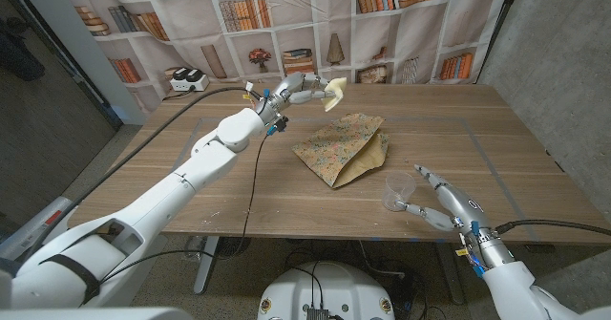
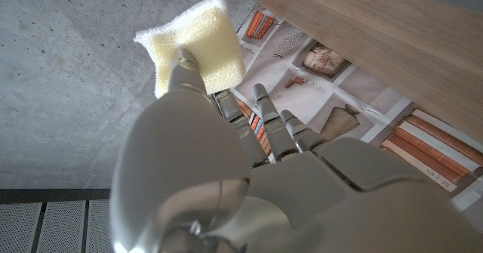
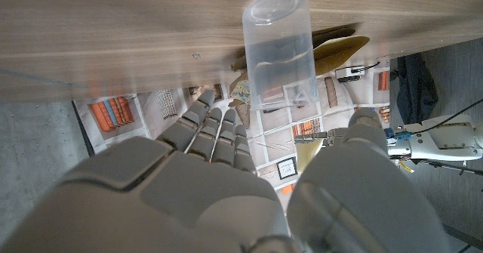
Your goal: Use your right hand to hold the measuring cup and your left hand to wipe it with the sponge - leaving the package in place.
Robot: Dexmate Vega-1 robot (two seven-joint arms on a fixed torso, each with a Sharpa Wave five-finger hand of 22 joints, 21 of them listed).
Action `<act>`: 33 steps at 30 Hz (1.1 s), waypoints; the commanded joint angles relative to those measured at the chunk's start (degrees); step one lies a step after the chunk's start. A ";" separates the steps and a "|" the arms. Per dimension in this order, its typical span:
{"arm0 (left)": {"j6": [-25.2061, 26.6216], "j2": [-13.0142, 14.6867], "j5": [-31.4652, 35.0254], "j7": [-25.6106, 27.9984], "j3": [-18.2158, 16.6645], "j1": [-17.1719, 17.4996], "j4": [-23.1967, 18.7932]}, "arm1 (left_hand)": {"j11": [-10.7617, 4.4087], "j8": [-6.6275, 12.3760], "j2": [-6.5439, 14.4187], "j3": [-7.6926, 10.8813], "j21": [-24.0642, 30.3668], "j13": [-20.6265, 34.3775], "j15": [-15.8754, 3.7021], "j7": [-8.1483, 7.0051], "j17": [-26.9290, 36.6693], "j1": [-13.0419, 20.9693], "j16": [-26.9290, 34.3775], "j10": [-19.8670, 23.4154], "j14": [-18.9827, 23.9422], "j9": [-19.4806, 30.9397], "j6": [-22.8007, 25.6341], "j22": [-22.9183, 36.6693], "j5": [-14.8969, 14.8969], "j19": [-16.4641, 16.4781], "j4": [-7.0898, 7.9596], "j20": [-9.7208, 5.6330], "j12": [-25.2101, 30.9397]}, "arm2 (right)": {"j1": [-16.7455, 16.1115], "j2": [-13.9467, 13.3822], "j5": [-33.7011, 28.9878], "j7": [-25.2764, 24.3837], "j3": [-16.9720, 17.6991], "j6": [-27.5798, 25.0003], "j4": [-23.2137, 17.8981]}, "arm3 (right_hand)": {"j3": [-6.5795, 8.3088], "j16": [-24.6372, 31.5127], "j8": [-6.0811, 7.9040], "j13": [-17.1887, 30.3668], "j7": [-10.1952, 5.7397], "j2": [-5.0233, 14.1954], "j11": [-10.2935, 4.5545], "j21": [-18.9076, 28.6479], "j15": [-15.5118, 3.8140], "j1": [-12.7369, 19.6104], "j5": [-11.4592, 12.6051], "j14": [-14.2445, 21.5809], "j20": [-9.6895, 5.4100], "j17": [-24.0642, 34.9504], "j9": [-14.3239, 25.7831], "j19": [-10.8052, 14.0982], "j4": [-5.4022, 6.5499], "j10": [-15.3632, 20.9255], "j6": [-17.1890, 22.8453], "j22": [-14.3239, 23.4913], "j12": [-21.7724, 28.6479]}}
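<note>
standing near the table's front edge, on the right: the clear cup (image 1: 394, 192), upright on the wood (image 1: 477, 138). reaching at it from just beside: the right hand (image 1: 441, 203), fingers spread, thumb apart, holding nothing, not yet closing around the cup wall. risking a knock here, judging by how light and thin the plastic is looking; a fingertip arriving first on one side could be tipping or skidding it toward the edge. squeezing too hard could be buckling it.

lying just behind the cup, mid-table: the patterned package (image 1: 342, 146), close enough that a wide sweep might be shoving it out of place.

hovering farther back, well above the table: the left hand (image 1: 304, 91), pinching the yellow sponge (image 1: 333, 94) at one end. travelling down across the package could be brushing it, or loosening the thin pinch.
</note>
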 commanded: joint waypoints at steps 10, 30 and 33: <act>-0.52 1.08 0.20 0.63 -0.91 1.53 -0.65 | -0.11 0.00 0.50 0.73 -0.28 0.24 -7.91 -0.49 0.21 1.23 -0.16 -0.95 -0.70 0.37 -0.87 0.15 0.09 -0.35 -0.53 -0.68 -0.30 | 5.23 -3.73 5.54 -6.32 -7.67 -3.83 3.90 | -0.27 0.55 1.24 0.18 -0.62 0.00 -0.57 -0.48 -0.63 1.49 1.25 0.96 -1.63 0.13 0.38 0.90 -0.44 2.11 1.45 0.20 1.09; -1.02 0.81 0.45 -0.01 -0.80 0.44 0.97 | -0.09 0.06 -0.25 0.66 -0.25 0.27 -7.78 -0.67 0.20 0.97 -0.05 -1.22 -0.74 0.45 -0.89 0.13 -0.12 -0.48 -0.41 -0.78 -0.17 | 9.86 -5.89 9.87 -11.05 -13.50 -5.50 7.33 | -0.95 1.26 2.54 0.11 -1.14 -0.26 -1.03 -0.71 -0.99 1.55 2.16 3.49 -1.33 0.21 0.38 2.93 0.05 5.26 5.34 0.27 2.22; -0.87 0.75 0.54 0.13 -0.80 0.29 1.19 | -0.09 0.09 -0.26 0.65 -0.24 0.27 -7.71 -0.66 0.21 0.87 -0.03 -1.21 -0.75 0.46 -0.85 0.13 -0.13 -0.50 -0.34 -0.76 -0.15 | 10.64 -6.38 9.85 -11.59 -14.33 -5.66 7.64 | -1.12 1.48 2.95 0.08 -2.10 -0.19 -1.82 -0.69 -2.00 1.61 2.44 4.63 -1.73 0.20 0.36 3.88 0.20 6.64 6.90 0.30 2.65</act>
